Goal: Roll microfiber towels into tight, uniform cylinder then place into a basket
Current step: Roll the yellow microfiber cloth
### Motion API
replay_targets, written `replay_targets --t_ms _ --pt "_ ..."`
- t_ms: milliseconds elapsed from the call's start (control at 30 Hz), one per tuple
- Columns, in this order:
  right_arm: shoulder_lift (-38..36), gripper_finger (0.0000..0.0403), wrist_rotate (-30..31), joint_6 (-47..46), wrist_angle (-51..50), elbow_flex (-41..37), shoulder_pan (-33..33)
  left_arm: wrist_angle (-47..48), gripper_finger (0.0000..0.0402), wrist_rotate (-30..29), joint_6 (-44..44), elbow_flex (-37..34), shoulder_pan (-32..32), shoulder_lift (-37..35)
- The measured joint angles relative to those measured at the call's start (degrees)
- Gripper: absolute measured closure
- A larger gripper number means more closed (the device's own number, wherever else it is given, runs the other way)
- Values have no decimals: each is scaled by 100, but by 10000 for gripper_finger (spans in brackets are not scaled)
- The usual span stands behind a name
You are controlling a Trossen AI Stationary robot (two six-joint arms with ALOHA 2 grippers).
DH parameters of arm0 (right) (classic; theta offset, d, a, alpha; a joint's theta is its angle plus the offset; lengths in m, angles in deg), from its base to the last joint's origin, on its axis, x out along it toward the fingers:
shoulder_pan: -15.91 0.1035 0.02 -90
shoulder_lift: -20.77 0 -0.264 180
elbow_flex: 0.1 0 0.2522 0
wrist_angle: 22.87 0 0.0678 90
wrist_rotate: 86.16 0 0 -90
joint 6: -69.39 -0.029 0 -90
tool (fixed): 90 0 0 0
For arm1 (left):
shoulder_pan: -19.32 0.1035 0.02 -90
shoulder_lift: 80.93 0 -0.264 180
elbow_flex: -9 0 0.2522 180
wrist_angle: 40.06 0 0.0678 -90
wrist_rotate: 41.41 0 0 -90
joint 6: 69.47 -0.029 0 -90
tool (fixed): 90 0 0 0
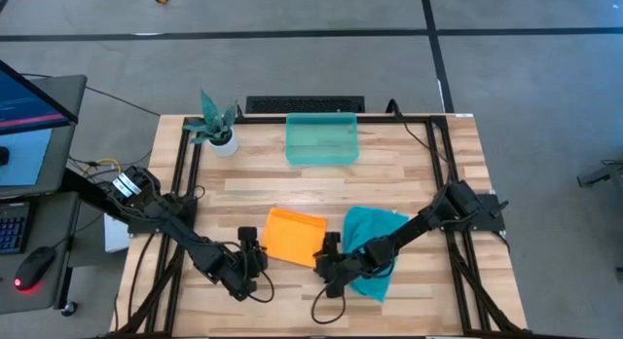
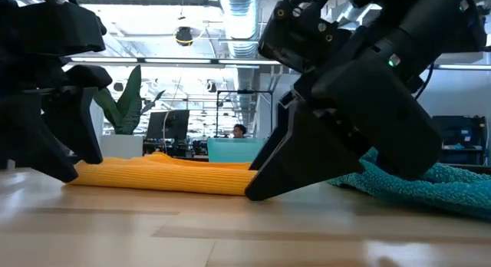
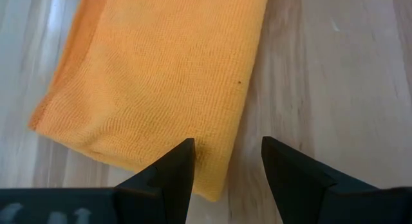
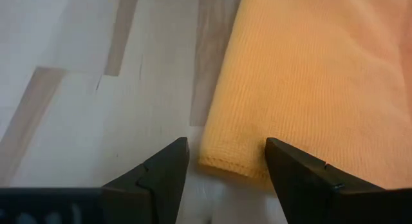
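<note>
The orange-yellow towel (image 1: 292,237) lies folded flat on the wooden table, near its front edge. My left gripper (image 1: 255,253) is open, low at the towel's near left corner (image 3: 215,185), which lies between its fingers. My right gripper (image 1: 329,256) is also open, low at the near right corner (image 4: 222,161), with a finger on each side of it. The teal-blue towel (image 1: 375,237) lies rumpled to the right, partly under my right arm. The teal-green basket (image 1: 290,139) stands at the far middle of the table. My left gripper slants down from the table's near left, one fingertip (image 3: 183,153) over the orange towel and the other over bare wood; whether it touches the cloth I cannot tell. My right gripper slants down from the near right, its fingertip (image 2: 261,192) down at the towel's end; touch cannot be told.
A small potted plant (image 1: 216,125) stands at the far left corner. Black frame rails (image 1: 185,173) run along both side edges. Bare wood (image 1: 321,188) lies between the towels and the basket. A side desk with a monitor and mouse (image 1: 34,266) is left of the table.
</note>
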Motion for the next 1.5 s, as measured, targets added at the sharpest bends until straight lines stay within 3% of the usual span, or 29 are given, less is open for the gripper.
replay_targets --t_ms 633,833,1200,1333,1500 --pt "52 192 4 -30 -5 -4 -11 42 228 29 -375 0 423 0" --pt "57 202 4 -28 -10 -8 6 49 228 442 -463 1 566 0" --pt "68 216 6 -72 -34 -13 31 55 230 681 -669 9 678 -9" --pt "68 220 4 -72 -37 -15 31 72 256 751 -647 11 737 -11" --pt "68 229 1 -72 -36 -17 35 68 326 825 -566 13 754 -7"
